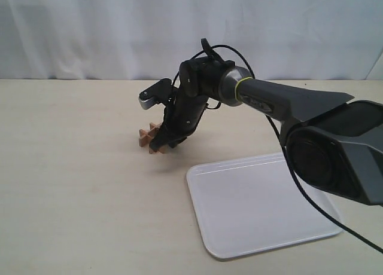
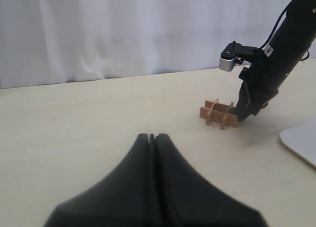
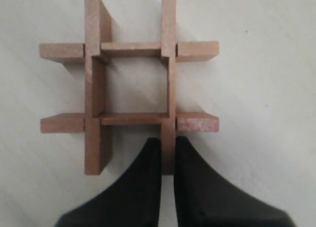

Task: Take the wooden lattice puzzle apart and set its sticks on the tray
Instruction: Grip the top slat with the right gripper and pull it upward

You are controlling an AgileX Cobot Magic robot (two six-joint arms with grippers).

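Note:
The wooden lattice puzzle (image 3: pixel 129 84) is a light-brown hash of interlocked sticks, whole, seen close in the right wrist view. My right gripper (image 3: pixel 168 153) is shut on the end of one stick (image 3: pixel 168 64), a finger on each side. In the exterior view the puzzle (image 1: pixel 149 137) is at the right gripper (image 1: pixel 166 140), low over the table, left of the white tray (image 1: pixel 263 209). In the left wrist view the puzzle (image 2: pixel 217 113) appears far off. My left gripper (image 2: pixel 151 137) is shut with nothing in it, well away from the puzzle.
The right arm (image 1: pixel 269 101) reaches in from the right above the tray's far edge. A white curtain (image 1: pixel 119 30) hangs behind the beige table (image 1: pixel 72 185). The tray's corner (image 2: pixel 301 140) shows in the left wrist view.

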